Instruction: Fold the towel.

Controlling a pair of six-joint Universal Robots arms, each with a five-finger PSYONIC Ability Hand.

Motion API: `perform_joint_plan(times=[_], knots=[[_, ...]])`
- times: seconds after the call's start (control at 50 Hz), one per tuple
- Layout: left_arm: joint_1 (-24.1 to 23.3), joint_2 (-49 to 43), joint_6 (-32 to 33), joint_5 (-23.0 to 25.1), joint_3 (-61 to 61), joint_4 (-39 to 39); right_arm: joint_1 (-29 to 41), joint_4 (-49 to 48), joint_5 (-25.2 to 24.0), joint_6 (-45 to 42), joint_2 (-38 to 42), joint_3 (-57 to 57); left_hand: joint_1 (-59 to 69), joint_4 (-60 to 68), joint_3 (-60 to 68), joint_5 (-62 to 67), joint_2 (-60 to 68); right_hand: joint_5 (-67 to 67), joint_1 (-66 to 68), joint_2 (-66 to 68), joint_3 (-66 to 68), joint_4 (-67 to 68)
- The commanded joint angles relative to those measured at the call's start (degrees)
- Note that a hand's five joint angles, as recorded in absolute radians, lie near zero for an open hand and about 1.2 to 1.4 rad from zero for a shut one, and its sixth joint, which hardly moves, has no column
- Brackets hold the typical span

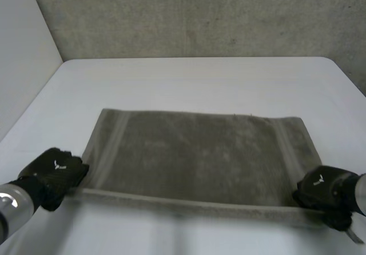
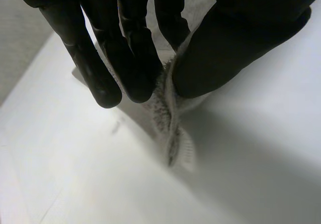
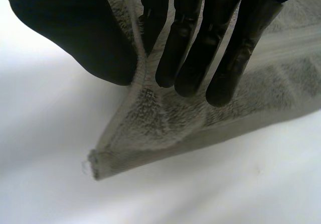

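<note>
Near edge of the towel (image 1: 194, 158) is held just off the white surface (image 1: 189, 78) at both corners, though the lift is hard to judge from the head view. The rest is spread flat. The fold is judged barely begun: the near edge is not yet carried over to the far edge. The near-left corner is pinched between thumb and fingers of the left hand (image 1: 54, 172), and the near-right corner is pinched likewise by the right hand (image 1: 323, 189).

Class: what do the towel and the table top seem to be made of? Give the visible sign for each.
Towel: likely grey-green cotton terry, matte; fuzzy looped pile, flat woven bands near its ends. Table: smooth white top, perhaps plastic or laminate; slight sheen, no grain.
</note>
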Motion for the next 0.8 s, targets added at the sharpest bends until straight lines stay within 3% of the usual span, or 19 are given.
perform_joint_plan(times=[0.02, 0.1, 0.16, 0.24, 0.34, 0.48, 0.6, 0.66, 0.68, 0.7, 0.72, 0.74, 0.8], knots=[[1.8, 0.1, 4.6, 7.1, 2.6, -0.1, 0.3, -2.0, 0.2, -0.4, -0.4, -4.2, 12.4, 10.3, 10.4, 10.9, 10.3, 13.2, 24.4, 12.6, 11.9, 11.5], [0.7, -4.5, 0.4, 8.4, 4.3, 6.6, 1.2, -6.4, 0.5, 3.5, 1.9, -6.5, 12.4, 10.3, 10.4, 10.9, 10.3, 13.2, 24.4, 12.6, 11.9, 11.5], [-2.8, -10.3, -4.9, 8.0, 8.3, 13.7, 3.2, -11.4, 1.2, 7.2, 7.7, -11.0, 12.4, 10.3, 10.4, 10.9, 10.3, 13.2, 24.4, 12.6, 11.9, 11.5], [-8.7, -19.6, -10.1, 3.8, 16.9, 20.6, 7.4, -16.4, 3.9, 12.0, 14.9, -18.1, 12.4, 10.3, 10.4, 10.9, 10.3, 13.2, 24.4, 12.6, 11.9, 11.5], [-11.2, -29.0, -11.1, -2.6, 27.1, 24.5, 9.5, -23.5, 7.8, 15.2, 21.2, -24.1, 12.4, 10.3, 10.4, 10.9, 10.3, 13.2, 24.4, 12.6, 11.9, 11.5], [-15.5, -42.8, -11.0, -6.2, 42.2, 27.8, 10.9, -39.5, 8.8, 15.0, 29.6, -31.1, 12.4, 10.3, 10.4, 10.9, 10.3, 13.2, 24.4, 12.6, 11.9, 11.5], [-17.1, -51.7, -10.7, -12.3, 53.7, 28.3, 11.4, -43.9, 10.3, 13.9, 36.4, -36.8, 12.4, 10.3, 10.4, 10.9, 10.3, 13.2, 24.4, 12.6, 11.9, 11.5], [-17.7, -53.0, -10.7, -12.8, 55.6, 28.3, 11.4, -44.2, 10.4, 13.3, 37.7, -38.1, 12.4, 10.3, 10.4, 10.9, 10.3, 13.2, 24.4, 12.6, 11.9, 11.5], [-18.0, -53.9, -10.7, -12.8, 56.8, 28.3, 11.5, -44.6, 10.5, 12.7, 38.6, -39.0, 12.4, 10.3, 10.4, 10.9, 10.3, -4.9, 6.3, -5.5, -6.2, -6.6], [-18.1, -54.7, -10.5, -12.8, 57.2, 28.3, 11.8, -45.2, 10.6, 12.3, 39.2, -39.5, -12.6, -14.6, -14.6, -14.1, -14.7, -54.6, -43.4, -55.2, -55.9, -56.2], [-18.1, -54.7, -10.5, -12.8, 57.2, 28.3, 11.8, -45.2, 10.6, 12.3, 39.2, -39.5, -12.8, -14.9, -14.8, -14.3, -14.9, -55.1, -43.9, -55.7, -56.4, -56.7], [-18.4, -54.9, -10.5, -13.3, 57.2, 28.5, 12.2, -46.1, 10.5, 12.3, 39.5, -39.5, -57.6, -59.7, -59.6, -59.1, -59.7, -56.8, -45.6, -57.4, -58.1, -58.5], [-19.4, -54.7, -10.5, -13.2, 56.8, 28.7, 12.4, -48.1, 10.7, 13.0, 38.3, -38.5, -57.6, -59.7, -59.6, -59.1, -59.7, -56.8, -45.6, -57.4, -58.1, -58.5]])
